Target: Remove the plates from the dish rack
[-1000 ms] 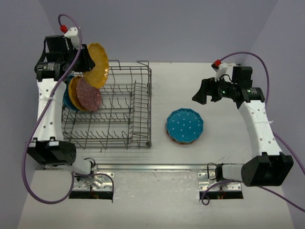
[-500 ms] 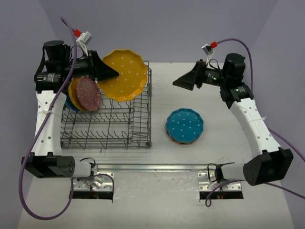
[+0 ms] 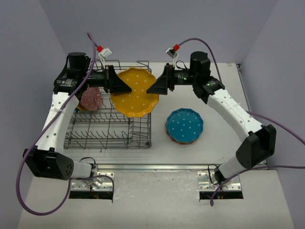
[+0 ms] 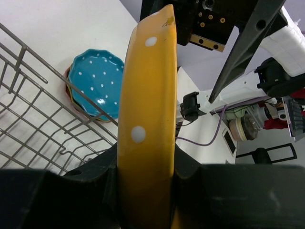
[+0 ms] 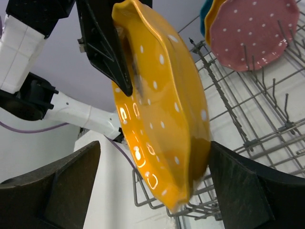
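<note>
**Item: orange-yellow plate** [image 3: 135, 92], scalloped, white-dotted. Held in the air above the right end of the dish rack [image 3: 107, 130], tilted, its face toward the overhead camera.

**Grip:** the left gripper [image 3: 127, 88] is pinched tight on the plate's 9 o'clock rim. The left wrist view shows that rim edge-on, wedged between the fingers.

**Second pincer:** the right gripper [image 3: 151, 89] is at the plate's 3 o'clock rim with its jaws spread wide. In the right wrist view the plate's edge sits between the two fingers [image 5: 57, 186]. Whether either pad touches it cannot be told.

**Left in the rack:** a pink-red plate [image 3: 90, 98] stands upright at 9 o'clock of the held plate. The right wrist view shows the edges of an orange one and a blue one behind it.

**Unloaded:** a stack topped by a blue plate [image 3: 185, 125] lies on the table [image 3: 224, 143] at 4 o'clock of the held plate, well apart from the rack.

**Step in hand (judged):** a left-to-right handover of the plate in mid-air.

**Next move calls for:** the right jaws to close squarely on the rim before the left lets go. The plate can then be carried toward 4 o'clock and laid flat on the stack.
</note>
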You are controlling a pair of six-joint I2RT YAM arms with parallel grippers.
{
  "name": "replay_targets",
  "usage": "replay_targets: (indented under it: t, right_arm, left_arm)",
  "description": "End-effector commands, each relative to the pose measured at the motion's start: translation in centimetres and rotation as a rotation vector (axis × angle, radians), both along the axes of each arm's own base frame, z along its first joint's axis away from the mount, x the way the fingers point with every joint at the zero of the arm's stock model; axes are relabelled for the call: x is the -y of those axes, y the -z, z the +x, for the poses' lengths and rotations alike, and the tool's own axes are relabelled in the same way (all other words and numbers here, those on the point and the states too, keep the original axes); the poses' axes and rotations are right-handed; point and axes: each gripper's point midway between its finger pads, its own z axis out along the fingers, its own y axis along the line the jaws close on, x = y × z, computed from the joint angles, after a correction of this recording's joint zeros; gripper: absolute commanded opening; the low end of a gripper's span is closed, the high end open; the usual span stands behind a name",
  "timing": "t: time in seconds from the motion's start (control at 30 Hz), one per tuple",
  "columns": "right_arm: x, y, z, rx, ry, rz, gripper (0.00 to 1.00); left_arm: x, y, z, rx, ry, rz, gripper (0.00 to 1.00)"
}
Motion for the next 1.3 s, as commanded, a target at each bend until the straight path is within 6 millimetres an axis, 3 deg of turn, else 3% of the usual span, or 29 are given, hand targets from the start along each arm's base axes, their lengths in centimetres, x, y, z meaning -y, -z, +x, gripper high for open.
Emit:
replay_targets:
  t: [0.0,0.17,0.23,0.27,0.43,0.47,0.53,0.63,0.7,0.73,0.87,1.0,1.1,1.27]
  right_arm:
    - [-1.4,-1.0,0.4,0.081,-0.007,-0.004,0.78]
    - [-1.3,-0.6,0.4,0.088,0.003,-0.023,0.17]
    - [-1.0,-0.6,0.2,0.096,0.016,-0.036,0.0]
    - [-0.8,-0.8,0.1,0.105,0.023,-0.036,0.0]
    - [1.3,-1.6,-0.4,0.103,0.049,-0.024,0.0]
    - [2.1,-1.6,-0.2,0.089,0.061,-0.02,0.0]
    - [3.1,-1.6,-0.3,0.06,0.076,-0.011,0.0]
    - [7.2,-2.4,0.2,0.042,0.139,0.02,0.0]
    - [10.1,-1.8,0.6,0.013,0.185,0.031,0.0]
    - [11.2,-2.4,0.0,0.027,0.2,0.041,0.0]
    - [16.6,-1.0,-0.4,-0.002,0.316,0.046,0.0]
    - [20.1,2.1,-0.8,-0.037,0.437,-0.035,0.0]
    - [22.6,5.8,-0.7,-0.121,0.503,-0.127,0.0]
    - [24.2,11.2,-0.5,-0.231,0.533,-0.286,0.0]
  left_arm:
    - [0.7,-3.4,-1.7,0.136,0.086,-0.061,0.0]
    - [0.7,-3.1,-1.2,0.122,0.074,-0.061,0.0]
    - [0.7,-3.0,-1.0,0.121,0.064,-0.057,0.02]
    - [0.6,-3.0,-1.0,0.121,0.058,-0.055,0.1]
    - [-0.1,-3.0,-0.1,0.138,-0.003,-0.029,0.92]
    - [-0.3,-2.9,0.2,0.135,-0.025,-0.017,1.0]
    - [-1.0,-2.8,1.1,0.146,-0.073,0.007,1.0]
    - [-2.4,-2.4,2.6,0.152,-0.165,0.063,1.0]
    - [-2.8,-2.2,2.9,0.158,-0.185,0.085,1.0]
    - [-3.0,-2.1,3.2,0.162,-0.206,0.1,1.0]
    - [-3.8,-2.5,3.9,0.193,-0.263,0.149,1.0]
    - [-5.2,-2.6,5.1,0.207,-0.366,0.211,1.0]
    - [-6.5,-2.7,6.0,0.22,-0.451,0.269,1.0]
    - [-7.0,-2.9,6.1,0.233,-0.473,0.295,1.0]
